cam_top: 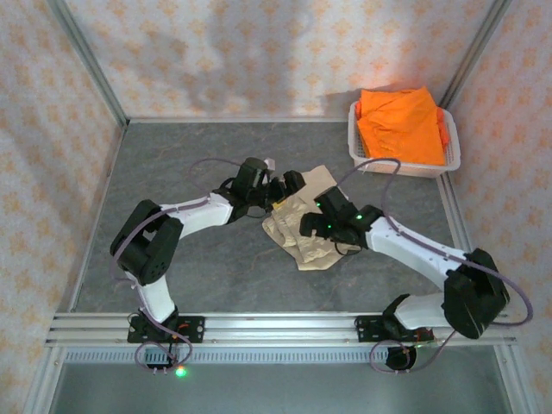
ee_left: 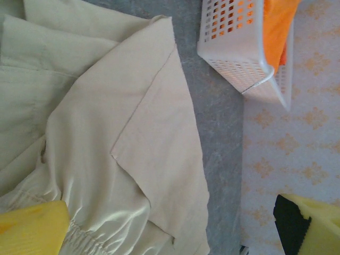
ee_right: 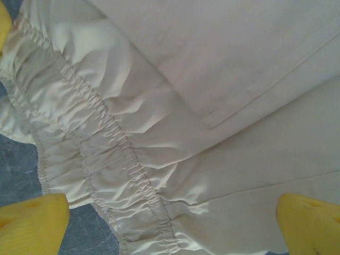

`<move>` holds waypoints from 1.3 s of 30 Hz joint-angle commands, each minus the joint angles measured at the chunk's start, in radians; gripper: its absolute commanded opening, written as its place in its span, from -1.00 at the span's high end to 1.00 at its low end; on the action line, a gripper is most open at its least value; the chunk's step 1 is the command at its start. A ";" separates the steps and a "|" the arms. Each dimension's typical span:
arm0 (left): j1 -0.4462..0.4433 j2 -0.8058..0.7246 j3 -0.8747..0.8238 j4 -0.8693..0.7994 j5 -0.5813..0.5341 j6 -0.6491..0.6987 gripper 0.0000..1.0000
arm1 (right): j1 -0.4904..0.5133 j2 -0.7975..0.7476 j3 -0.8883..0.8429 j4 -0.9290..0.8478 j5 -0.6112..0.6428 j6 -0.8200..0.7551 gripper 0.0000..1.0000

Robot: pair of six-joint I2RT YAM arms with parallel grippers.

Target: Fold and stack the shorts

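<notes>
Both jaws stand spread wide and grip nothing. The left gripper (ee_left: pixel 172 226) hangs over the beige shorts (cam_top: pixel 310 250), one yellow finger (ee_left: pixel 32 228) by the gathered waistband. The right gripper (ee_right: pixel 170 223) hangs close over the same waistband, cloth spanning the gap between its fingers. The beige shorts lie mid-table (cam_top: pixel 216 259), between the two arms.

By my reading the task is early. The beige shorts show overlapped layers and a creased edge, so some folding looks done, but the shape is rumpled and not yet a tidy packet. The orange shorts (cam_top: pixel 401 125) sit heaped in the basket (cam_top: pixel 405 166) at the far right corner, and no stack exists on the table.

From above, the grippers cover the middle of the beige shorts. I cannot tell whether any fingertip touches cloth, nor how many orange shorts the heap holds.
</notes>
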 commanded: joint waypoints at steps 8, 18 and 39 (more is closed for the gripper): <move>0.007 0.050 -0.017 0.048 -0.035 0.010 -1.00 | 0.120 0.208 0.121 0.013 0.113 0.067 -0.99; 0.016 0.090 -0.053 0.045 -0.061 0.026 -1.00 | 0.140 0.338 0.064 0.008 0.115 0.112 -0.94; 0.098 -0.288 -0.072 -0.136 -0.221 0.217 -1.00 | 0.181 0.044 0.076 0.018 0.066 0.069 -0.99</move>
